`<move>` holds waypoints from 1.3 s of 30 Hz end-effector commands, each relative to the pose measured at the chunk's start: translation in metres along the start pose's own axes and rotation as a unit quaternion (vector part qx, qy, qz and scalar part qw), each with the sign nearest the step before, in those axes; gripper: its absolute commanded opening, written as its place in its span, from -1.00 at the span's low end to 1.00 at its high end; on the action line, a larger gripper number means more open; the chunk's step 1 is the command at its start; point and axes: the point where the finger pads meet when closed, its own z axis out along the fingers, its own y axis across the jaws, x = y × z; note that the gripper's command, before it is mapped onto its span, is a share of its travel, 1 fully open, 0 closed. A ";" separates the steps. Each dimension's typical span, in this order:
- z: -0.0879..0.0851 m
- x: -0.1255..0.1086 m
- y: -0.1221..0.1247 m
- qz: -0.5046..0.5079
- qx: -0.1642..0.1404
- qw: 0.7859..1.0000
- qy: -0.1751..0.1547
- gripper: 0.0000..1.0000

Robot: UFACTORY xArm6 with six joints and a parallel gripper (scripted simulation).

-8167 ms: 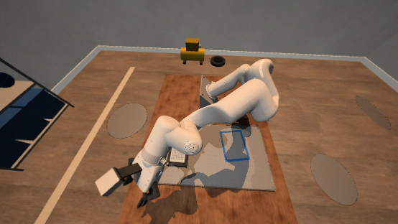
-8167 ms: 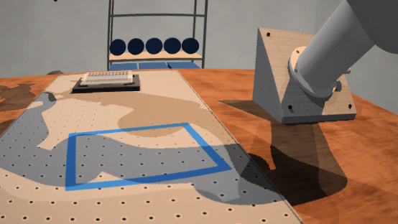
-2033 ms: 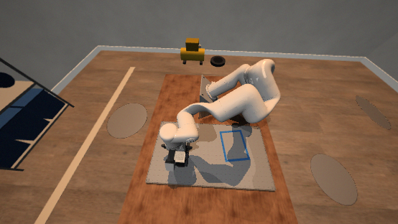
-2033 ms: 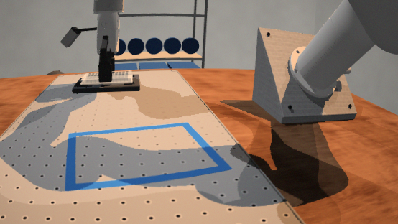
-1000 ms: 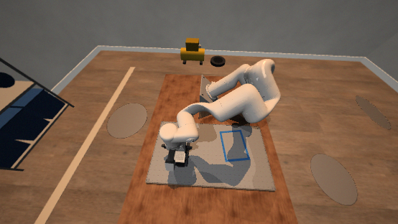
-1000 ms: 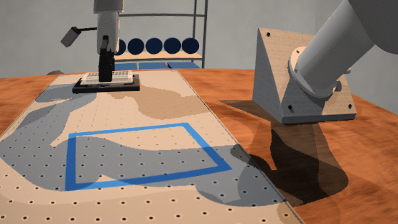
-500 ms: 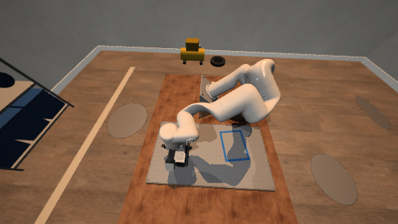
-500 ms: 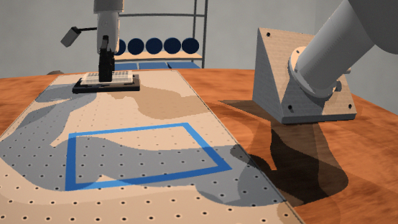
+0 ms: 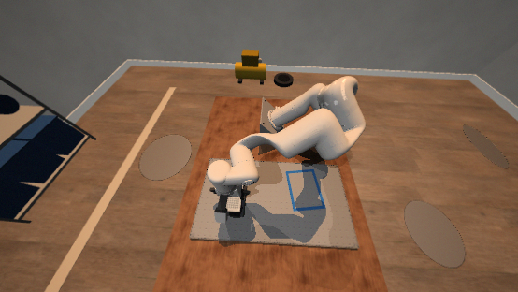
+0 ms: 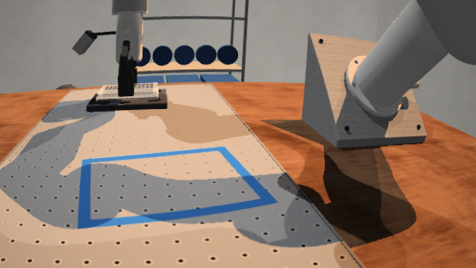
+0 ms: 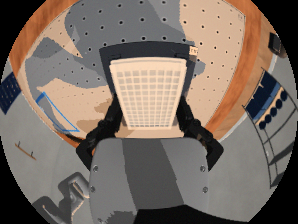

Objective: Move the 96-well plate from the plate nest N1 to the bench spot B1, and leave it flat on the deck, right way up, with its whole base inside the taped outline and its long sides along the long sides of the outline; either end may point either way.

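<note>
The claw clamps the 96-well plate in its nest; next, a straight lift toward the outline beside.

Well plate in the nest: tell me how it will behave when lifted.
The plate looks like a rigid, flat grid of wells, so it probably stays stiff and light. The end effector is shut on it across its width; it could pivot if gripped off-centre. Its low, broad base should resist tipping on the deck.

Blue taped outline, dotted deck
</note>
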 end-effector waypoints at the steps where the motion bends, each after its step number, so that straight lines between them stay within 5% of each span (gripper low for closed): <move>1: -0.005 0.001 0.000 -0.001 -0.001 1.000 0.002 -1.00; 39: -0.032 0.001 0.000 -0.001 -0.001 1.000 0.002 -1.00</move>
